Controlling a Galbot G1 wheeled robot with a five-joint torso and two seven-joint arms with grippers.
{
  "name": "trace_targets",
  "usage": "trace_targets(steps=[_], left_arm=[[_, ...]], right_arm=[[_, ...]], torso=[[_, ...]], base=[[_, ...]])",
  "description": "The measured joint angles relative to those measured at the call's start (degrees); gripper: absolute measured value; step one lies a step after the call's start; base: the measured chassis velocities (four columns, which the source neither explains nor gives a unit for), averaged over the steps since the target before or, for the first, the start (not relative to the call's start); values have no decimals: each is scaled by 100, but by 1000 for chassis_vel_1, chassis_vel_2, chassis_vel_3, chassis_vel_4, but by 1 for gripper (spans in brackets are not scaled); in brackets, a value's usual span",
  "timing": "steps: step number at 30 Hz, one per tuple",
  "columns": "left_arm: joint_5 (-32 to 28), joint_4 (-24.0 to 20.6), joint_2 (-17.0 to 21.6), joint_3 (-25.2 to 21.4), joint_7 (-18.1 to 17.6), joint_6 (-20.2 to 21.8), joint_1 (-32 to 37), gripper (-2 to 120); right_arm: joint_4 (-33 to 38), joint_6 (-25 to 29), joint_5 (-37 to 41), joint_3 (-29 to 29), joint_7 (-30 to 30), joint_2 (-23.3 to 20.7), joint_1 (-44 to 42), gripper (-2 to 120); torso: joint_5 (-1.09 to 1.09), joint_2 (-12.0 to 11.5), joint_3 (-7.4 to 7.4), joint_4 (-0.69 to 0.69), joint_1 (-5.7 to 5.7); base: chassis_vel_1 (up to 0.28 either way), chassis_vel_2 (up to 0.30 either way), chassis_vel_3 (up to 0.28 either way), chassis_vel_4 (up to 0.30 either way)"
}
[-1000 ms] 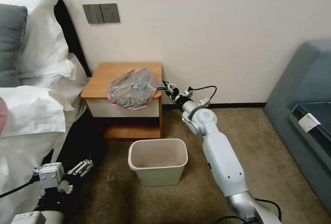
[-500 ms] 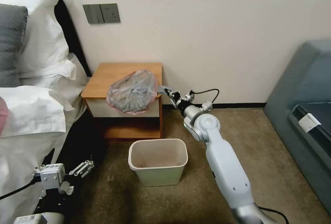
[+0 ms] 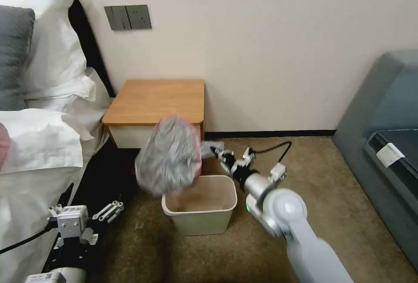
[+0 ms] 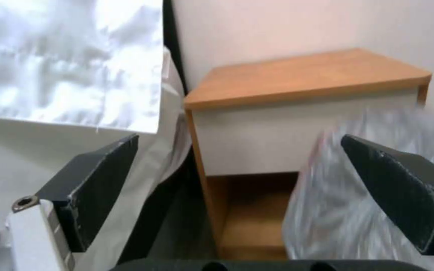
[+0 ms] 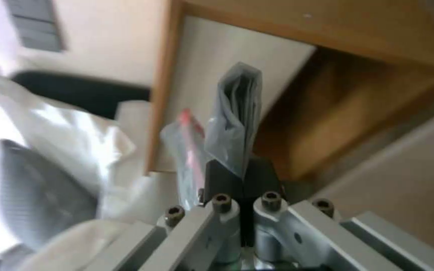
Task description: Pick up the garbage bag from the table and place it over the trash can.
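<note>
Pale grey right arm [image 3: 300, 230], black cable [image 3: 272, 149], dark fingers [image 4: 403, 188]

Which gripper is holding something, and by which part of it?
The right gripper is shut on the garbage bag, pinching a bunched fold at its edge. The left gripper is open and holds nothing.

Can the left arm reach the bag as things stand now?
Probably yes. The left gripper waits low by the bed, fingers open, and the bag hangs from the right gripper over the bin close beside it, with nothing between them.
</note>
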Motion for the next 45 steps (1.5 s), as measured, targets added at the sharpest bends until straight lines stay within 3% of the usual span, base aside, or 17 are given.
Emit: trace_targets(steps=[9, 15, 20, 27, 37, 41, 45], left_arm=[[-53, 0, 0, -32, -39, -45, -121, 100], [-81, 6, 0, -36, -43, -47, -205, 100], [-94, 54, 0, -37, -54, -60, -259, 100], [-97, 134, 0, -34, -64, -88, -389, 100], [-115, 233, 0, -23, -52, -97, -490, 100], [-112, 316, 13, 83, -30, -66, -551, 100], [-134, 435, 110, 288, -26, 41, -646, 99]], right_arm=[[168, 60, -283, -122, 257, -380, -385, 0], [221, -22, -280, -131, 407, -396, -581, 2], [332, -74, -410, -158, 751, -389, -618, 20], [785, -64, -210, -148, 1976, -443, -577, 48], [1129, -65, -28, 70, 2366, -545, -586, 80], [1460, -59, -30, 353, 2387, -604, -761, 98], [1698, -60, -30, 639, 2453, -629, -918, 100]], torso=[[0, 0, 0, 0, 0], [0, 0, 0, 0, 0], [0, 0, 0, 0, 0], [0, 0, 0, 0, 0], [0, 0, 1, 1, 0], [0, 0, 0, 1, 0], [0, 0, 0, 0, 0]], base=[[0, 0, 0, 0], [0, 0, 0, 0], [0, 0, 0, 0], [0, 0, 0, 0], [0, 0, 0, 0], [0, 0, 0, 0], [0, 0, 0, 0]])
